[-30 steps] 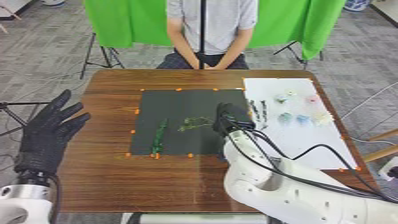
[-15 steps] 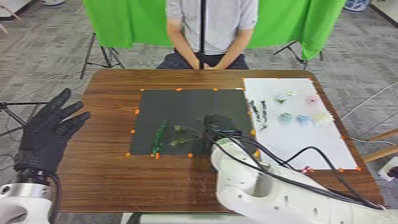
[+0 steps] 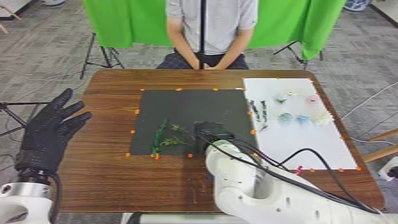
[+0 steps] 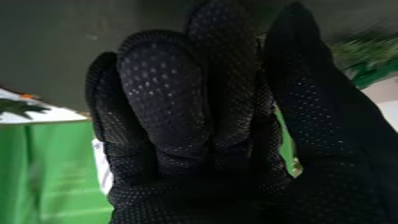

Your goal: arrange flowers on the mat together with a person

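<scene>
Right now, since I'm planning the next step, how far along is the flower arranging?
Looks done: a green stem on the dark mat. In progress: a leafy sprig, beside the right hand. Left: dark leafy stems and blossoms on the white sheet.

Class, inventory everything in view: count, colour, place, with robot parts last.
Table: one, brown, centre
Mat: one, dark grey, on table
Sheet: one, white, right of mat
Long stem: one, green, mat's left side
Leafy sprig: one, green, on mat
Loose sprigs: two, dark green, sheet's left side
Flowers: at least five, whitish, pink, teal, blue, cream, on sheet
Markers: several, orange, mat and sheet edges
Cloth: one, green, behind table
Left hand: one, black, left of mat
Right hand: one, black, at mat
Arms: two, white, near side
</scene>
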Controlling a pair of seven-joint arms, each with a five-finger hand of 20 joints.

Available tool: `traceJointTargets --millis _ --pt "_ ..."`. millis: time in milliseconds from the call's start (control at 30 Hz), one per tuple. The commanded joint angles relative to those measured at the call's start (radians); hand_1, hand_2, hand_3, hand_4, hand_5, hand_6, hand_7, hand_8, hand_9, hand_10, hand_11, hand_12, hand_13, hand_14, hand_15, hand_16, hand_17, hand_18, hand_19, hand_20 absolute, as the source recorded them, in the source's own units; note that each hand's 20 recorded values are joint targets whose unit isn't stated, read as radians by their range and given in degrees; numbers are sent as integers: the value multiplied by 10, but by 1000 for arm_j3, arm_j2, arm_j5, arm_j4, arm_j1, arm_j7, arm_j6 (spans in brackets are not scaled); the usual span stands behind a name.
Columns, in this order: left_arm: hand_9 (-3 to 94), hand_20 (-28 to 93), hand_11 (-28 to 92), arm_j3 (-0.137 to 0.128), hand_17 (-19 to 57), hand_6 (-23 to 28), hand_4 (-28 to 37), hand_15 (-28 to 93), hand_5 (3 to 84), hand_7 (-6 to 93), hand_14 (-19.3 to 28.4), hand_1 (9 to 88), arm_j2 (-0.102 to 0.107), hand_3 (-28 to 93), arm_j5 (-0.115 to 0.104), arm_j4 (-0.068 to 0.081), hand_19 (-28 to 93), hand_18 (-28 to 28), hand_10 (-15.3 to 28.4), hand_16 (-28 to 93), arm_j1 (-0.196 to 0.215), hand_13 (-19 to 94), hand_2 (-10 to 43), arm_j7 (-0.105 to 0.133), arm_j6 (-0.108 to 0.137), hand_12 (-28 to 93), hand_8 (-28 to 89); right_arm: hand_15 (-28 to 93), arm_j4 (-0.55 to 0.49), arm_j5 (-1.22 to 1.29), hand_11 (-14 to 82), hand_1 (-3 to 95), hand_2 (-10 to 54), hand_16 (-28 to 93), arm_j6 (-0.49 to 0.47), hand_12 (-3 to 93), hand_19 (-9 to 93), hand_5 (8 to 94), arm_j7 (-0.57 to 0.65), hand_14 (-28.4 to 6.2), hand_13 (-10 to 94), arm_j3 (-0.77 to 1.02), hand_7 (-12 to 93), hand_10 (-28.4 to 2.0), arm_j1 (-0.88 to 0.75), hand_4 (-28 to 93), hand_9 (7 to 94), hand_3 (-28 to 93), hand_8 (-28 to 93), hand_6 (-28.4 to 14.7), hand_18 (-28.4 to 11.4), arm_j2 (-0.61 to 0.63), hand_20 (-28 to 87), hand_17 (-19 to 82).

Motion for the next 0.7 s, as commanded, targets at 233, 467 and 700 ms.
traceJointTargets --millis 233,467,700 --pt "290 137 189 9 -94 44 -223 418 299 116 208 219 11 771 -10 5 376 193 148 -49 8 212 73 2 11 121 -89 521 -19 80 269 479 -95 213 -33 202 932 865 -30 -73 877 -7 150 -126 -5 -225 931 585 25 -27 -198 -2 34 536" --pt "291 138 193 16 -95 44 -224 421 299 116 208 221 5 770 -6 6 376 193 149 -49 2 212 73 8 12 122 -88 524 -27 140 257 465 -95 203 -74 201 932 833 -52 -81 845 34 140 -138 -27 -233 899 612 -1 -36 -200 -14 -10 510" --pt "291 139 192 6 -95 45 -224 421 301 116 208 220 8 771 -13 2 376 192 148 -51 22 212 73 19 21 121 -89 529 -88 96 258 457 -95 196 2 198 932 811 -48 -84 836 31 138 -142 -10 -234 885 626 -31 -43 -201 49 -18 506"
